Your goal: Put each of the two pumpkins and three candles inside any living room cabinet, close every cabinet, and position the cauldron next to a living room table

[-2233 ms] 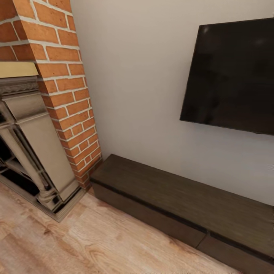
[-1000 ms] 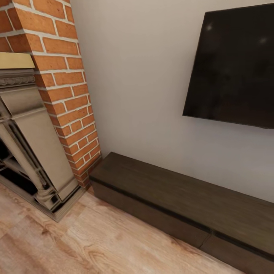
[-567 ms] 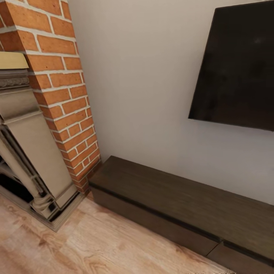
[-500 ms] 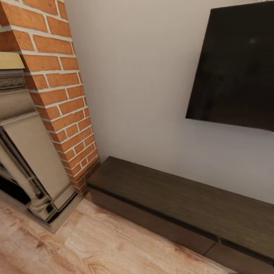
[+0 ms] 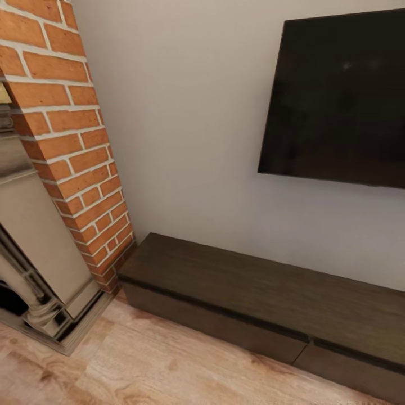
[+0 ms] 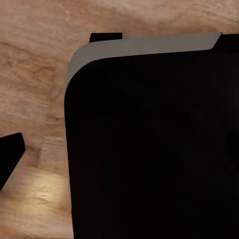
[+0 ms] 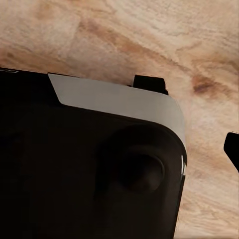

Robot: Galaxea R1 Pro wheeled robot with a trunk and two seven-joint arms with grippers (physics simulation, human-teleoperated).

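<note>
Cabinet (image 5: 264, 298) shut, against wall under TV (image 5: 337, 101), beside brick fireplace (image 5: 62, 140).

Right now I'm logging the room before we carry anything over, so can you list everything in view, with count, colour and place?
cabinet: one, dark brown wood, low and long against the wall, drawer fronts all shut
television: one, black screen, mounted on the wall above the cabinet
wall: one, pale grey-white, behind the cabinet
brick column: one, orange-red with pale mortar, beside the cabinet's left end
fireplace: one, beige with black trim, in front of the brick
floor: light wood planks
robot base: black body with a grey edge, over the floor in both wrist views
</note>
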